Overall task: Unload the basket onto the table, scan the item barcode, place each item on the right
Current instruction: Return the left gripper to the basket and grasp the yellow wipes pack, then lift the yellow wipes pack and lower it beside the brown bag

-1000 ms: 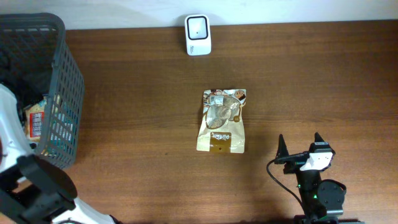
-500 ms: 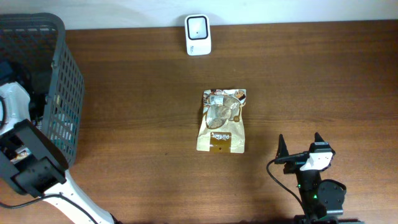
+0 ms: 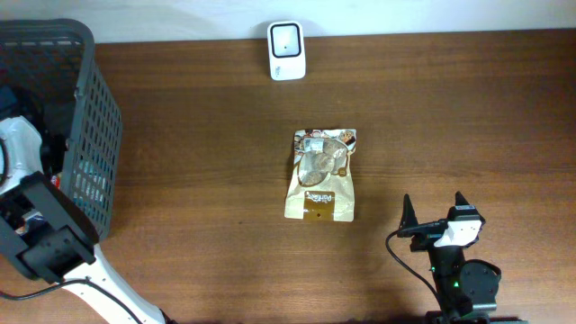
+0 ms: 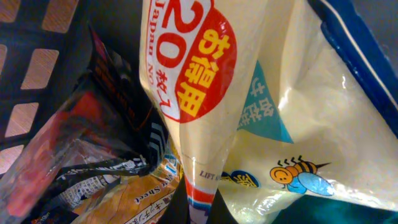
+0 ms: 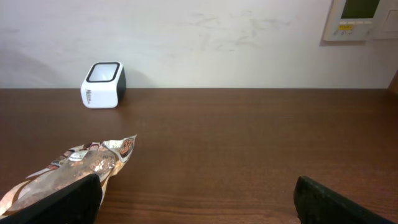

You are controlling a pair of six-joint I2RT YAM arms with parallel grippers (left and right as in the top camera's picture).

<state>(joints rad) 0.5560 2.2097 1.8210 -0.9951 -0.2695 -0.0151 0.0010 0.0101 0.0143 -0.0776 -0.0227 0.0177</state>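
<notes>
Seemingly, yellow pouch (image 4: pixel 200 118) within left pincer (image 4: pixel 198 210)

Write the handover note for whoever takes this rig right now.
Left gripper: shut inside the dark grey plastic basket, apparently pinching the cream plastic bag with a red circle.
Right gripper: open, empty, at the near right of the brown wooden table.
White barcode scanner: at the table's far edge.
Brown foil snack pouch: flat mid-table; cannot tell whether it has been scanned.
Done: bag gripped, it seems.
Left: lift it out and show its barcode to the scanner.
</notes>
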